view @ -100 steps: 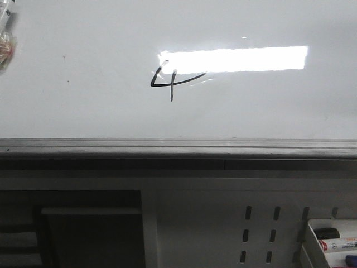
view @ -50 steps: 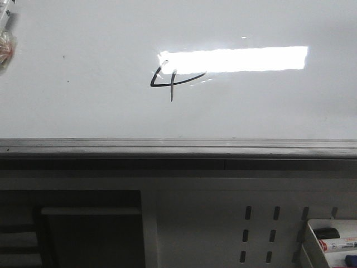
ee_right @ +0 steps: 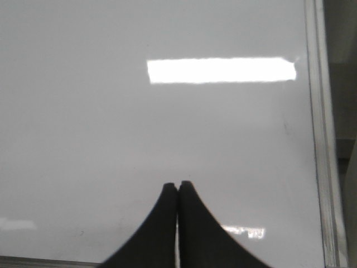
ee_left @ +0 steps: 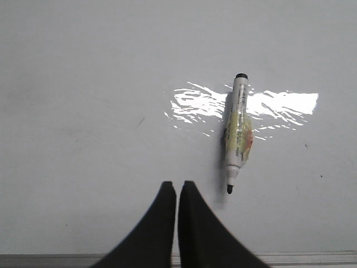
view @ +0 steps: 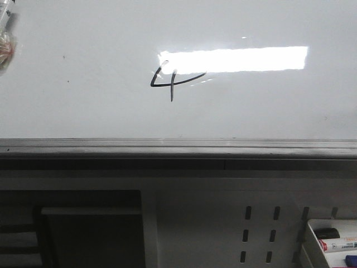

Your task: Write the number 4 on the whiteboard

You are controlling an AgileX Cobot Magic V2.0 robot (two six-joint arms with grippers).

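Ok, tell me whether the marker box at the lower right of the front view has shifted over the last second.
No. The marker box sits in the same place against the slotted panel as before; the number 4 has not moved.

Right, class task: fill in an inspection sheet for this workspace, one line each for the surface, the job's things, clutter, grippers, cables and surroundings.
Surface: whiteboard, glossy white with a bright rectangular reflection, grey rail along its near edge.
Job's things: number 4 drawn in thin black lines, its top touching the left end of the reflection; uncapped marker lying loose on the board.
Clutter: a few tiny dark specks on the board.
Grippers: left gripper shut and empty, beside the marker, not touching it; right gripper shut and empty.
Cables: nothing seen.
Surroundings: grey perforated panel below the rail; a white tray of markers at the front view's lower right.
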